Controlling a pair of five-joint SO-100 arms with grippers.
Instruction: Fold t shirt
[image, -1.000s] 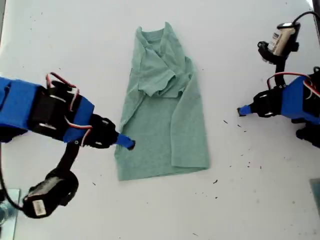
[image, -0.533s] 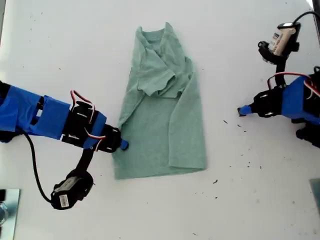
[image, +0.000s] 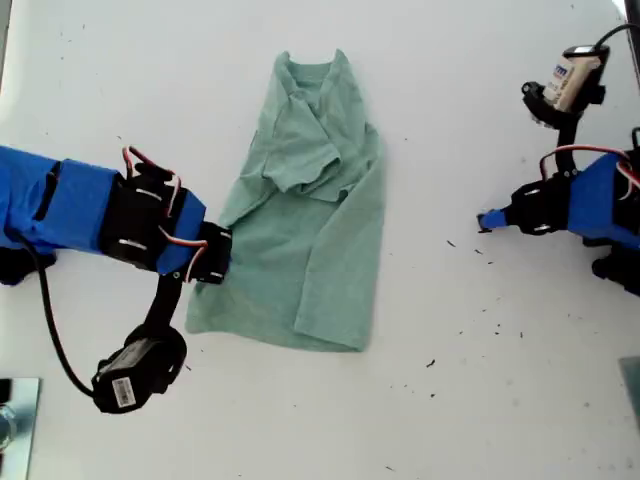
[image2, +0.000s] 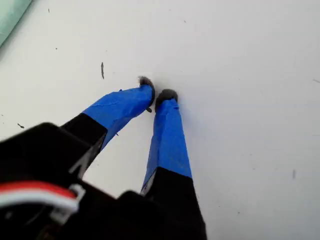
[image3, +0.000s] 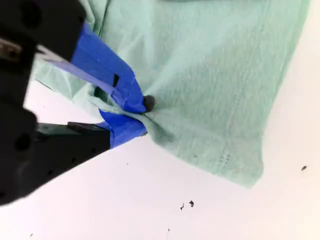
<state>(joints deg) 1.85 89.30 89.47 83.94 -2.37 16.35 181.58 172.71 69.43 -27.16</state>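
White table (image: 120, 90), small dark specks (image: 431, 364) scattered.

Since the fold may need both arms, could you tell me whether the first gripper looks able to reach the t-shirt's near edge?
Probably yes: bare table lies between my first gripper and the t-shirt, nothing blocking.
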